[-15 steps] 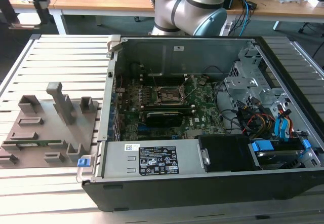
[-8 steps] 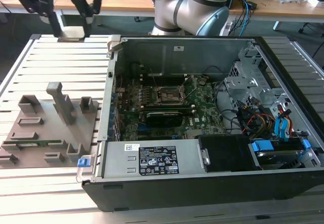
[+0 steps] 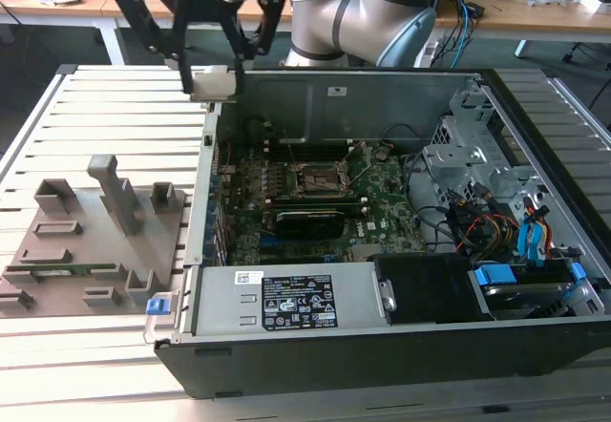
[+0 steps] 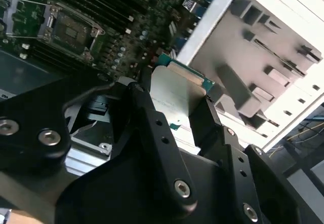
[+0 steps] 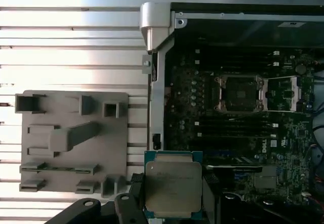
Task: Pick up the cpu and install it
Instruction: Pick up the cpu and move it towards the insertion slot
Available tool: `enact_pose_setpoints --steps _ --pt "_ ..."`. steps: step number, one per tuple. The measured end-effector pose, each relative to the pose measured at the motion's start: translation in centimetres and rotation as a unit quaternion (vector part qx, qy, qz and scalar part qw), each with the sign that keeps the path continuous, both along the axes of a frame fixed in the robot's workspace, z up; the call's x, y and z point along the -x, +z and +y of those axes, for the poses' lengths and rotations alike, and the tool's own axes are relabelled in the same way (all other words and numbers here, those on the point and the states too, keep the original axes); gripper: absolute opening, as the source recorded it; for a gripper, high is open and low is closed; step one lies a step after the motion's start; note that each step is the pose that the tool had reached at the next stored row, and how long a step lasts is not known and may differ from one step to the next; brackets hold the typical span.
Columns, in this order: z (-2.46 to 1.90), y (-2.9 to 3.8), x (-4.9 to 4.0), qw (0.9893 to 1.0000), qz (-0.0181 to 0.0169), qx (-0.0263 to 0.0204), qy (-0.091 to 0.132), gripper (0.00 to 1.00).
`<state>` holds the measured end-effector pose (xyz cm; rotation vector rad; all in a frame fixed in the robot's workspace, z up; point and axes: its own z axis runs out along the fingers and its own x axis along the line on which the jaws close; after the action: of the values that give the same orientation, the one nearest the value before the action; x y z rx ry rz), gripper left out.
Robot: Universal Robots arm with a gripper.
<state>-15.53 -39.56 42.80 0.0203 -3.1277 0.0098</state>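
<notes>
The gripper's point(image 3: 211, 80) fingers point(image 4: 137, 100) pinch the cpu point(image 5: 173, 191) by two opposite edges. It is held flat in the air, metal top up, above the edge of the computer case point(image 3: 382, 341). In the exterior view, the open socket point(image 3: 320, 181) lies between four and five o'clock from it, and the grey tray point(image 3: 86, 241) at seven. Carrying it well likely calls for a level chip, a firm pinch and edges square to the socket.
</notes>
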Motion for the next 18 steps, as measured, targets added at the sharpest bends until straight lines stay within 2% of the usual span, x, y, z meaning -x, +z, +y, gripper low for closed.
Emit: enact_pose_setpoints --steps 2,4,6,8,15,16,17,18 --pt "0.03 -0.61 -1.53 1.0 0.0001 0.0 0.0 0.55" --pt "0.04 -0.99 -2.47 1.0 0.0001 0.0 0.0 0.55" --pt "0.07 -1.96 -4.91 1.0 0.0002 0.0001 0.0 0.55" --pt "0.08 -2.56 -6.4 1.0 0.0002 0.0001 0.0 0.55" --pt "0.17 -4.15 -10.14 1.0 0.0003 0.0001 0.0 0.55" --pt "0.49 -4.65 -11.12 1.0 0.0003 0.0001 0.0 0.55" --pt "1.16 -5.22 -12.08 1.0 0.0003 0.0 0.0 0.55" --pt "1.74 -5.6 -12.57 1.0 0.0003 0.0001 0.0 0.55"
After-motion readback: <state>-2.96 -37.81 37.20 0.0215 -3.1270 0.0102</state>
